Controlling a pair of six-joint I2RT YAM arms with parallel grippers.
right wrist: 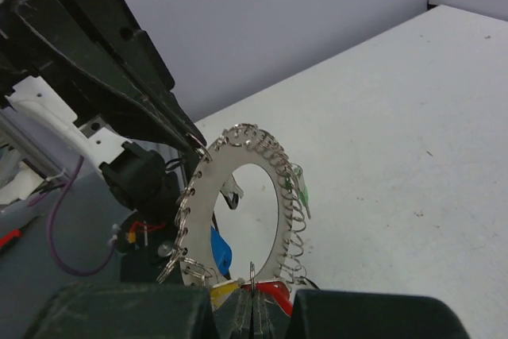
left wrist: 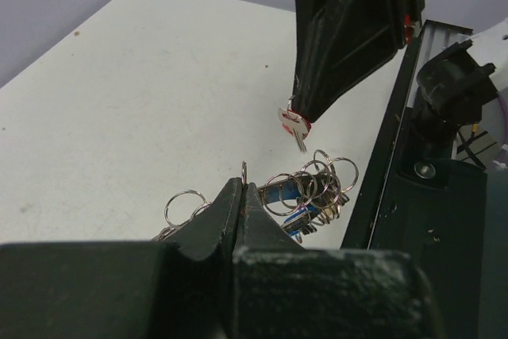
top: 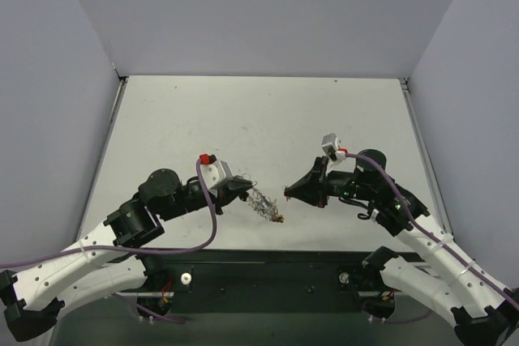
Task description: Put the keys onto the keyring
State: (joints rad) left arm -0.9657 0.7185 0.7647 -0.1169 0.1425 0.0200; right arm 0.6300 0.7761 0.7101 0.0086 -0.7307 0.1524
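The keyring [right wrist: 198, 200] is a flat silvery hoop rimmed with small wire rings, hanging upright above the table. My left gripper [top: 246, 187] is shut on one rim ring [left wrist: 244, 171] at the hoop's top edge. A blue key [right wrist: 221, 250], a green key [right wrist: 304, 190] and a gold-yellow tag [top: 277, 219] hang on the keyring [top: 263, 203]. My right gripper [top: 286, 193] is shut on a red-headed key [left wrist: 294, 123], its blade pointing down just to the right of the keyring [left wrist: 313, 184]. In the right wrist view the red head [right wrist: 278, 287] sits against the hoop's lower edge.
The white table [top: 243, 119] lies under both grippers, with grey walls on three sides. A black rail [top: 268, 263] runs along the near edge, on the near side of the keyring. Both arms meet near the table's front middle.
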